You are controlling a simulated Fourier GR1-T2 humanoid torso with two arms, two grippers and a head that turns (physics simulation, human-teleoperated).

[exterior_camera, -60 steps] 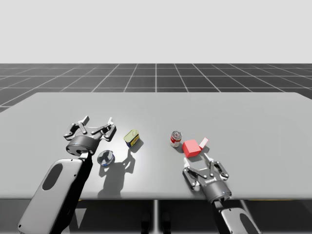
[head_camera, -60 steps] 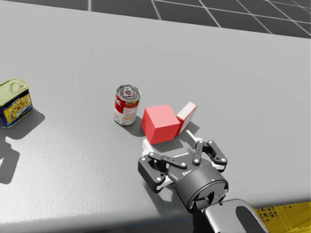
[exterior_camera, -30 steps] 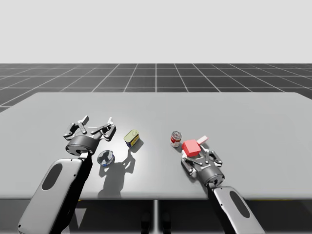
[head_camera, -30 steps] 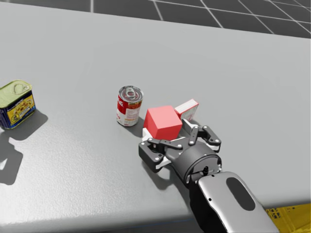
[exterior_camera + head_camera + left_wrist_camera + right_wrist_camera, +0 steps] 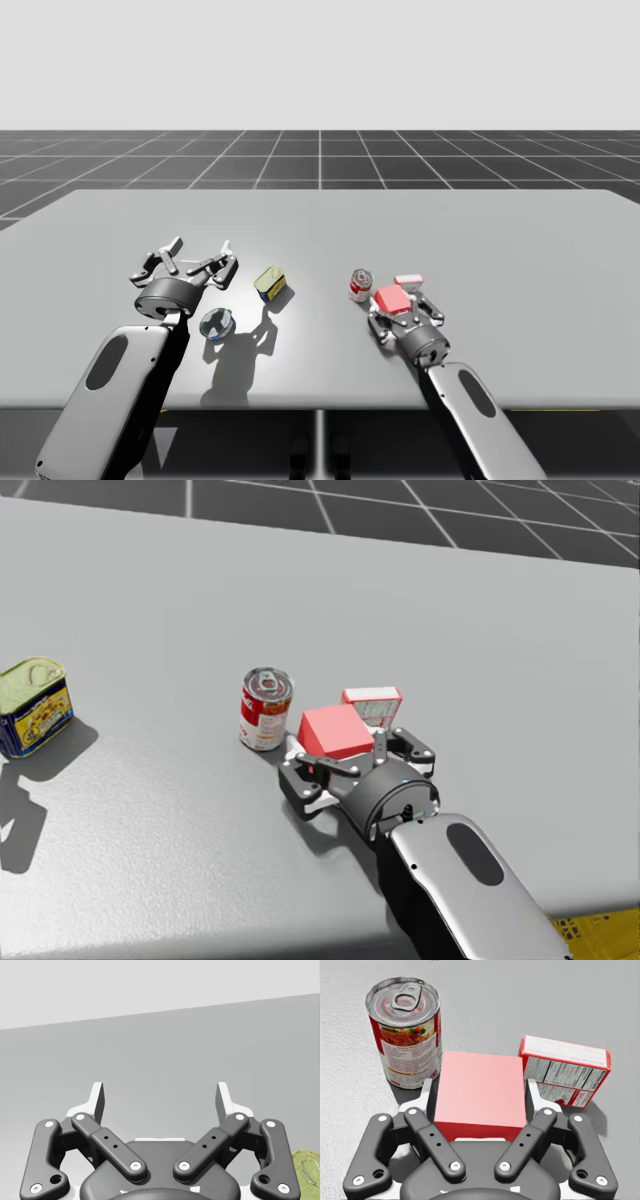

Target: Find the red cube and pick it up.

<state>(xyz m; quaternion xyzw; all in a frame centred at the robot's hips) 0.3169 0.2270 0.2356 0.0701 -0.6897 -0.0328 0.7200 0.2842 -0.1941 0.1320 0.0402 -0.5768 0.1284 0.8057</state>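
Note:
The red cube [image 5: 392, 298] [image 5: 335, 730] rests on the grey table [image 5: 520, 260], right of centre. My right gripper [image 5: 400, 310] [image 5: 340, 750] [image 5: 480, 1092] is shut on it, with one finger against each side face in the right wrist view. A red-labelled round can [image 5: 405, 1032] [image 5: 265, 710] stands upright just beyond the gripper's left finger. A red-and-white box [image 5: 565, 1070] [image 5: 372, 702] lies just beyond the right finger. My left gripper [image 5: 200, 250] [image 5: 161, 1100] hovers open over the table's left part, holding nothing.
A yellow-green flat tin [image 5: 269, 282] [image 5: 30, 705] [image 5: 306, 1170] sits near the table's middle, to the right of my left gripper. A small silvery round can [image 5: 216, 323] lies beside my left forearm. The near table edge [image 5: 320, 408] runs under both forearms.
My right gripper has advanced to the red cube and shut on it. The box that leaned on the cube has been pushed back and turned. My left arm has stayed still.

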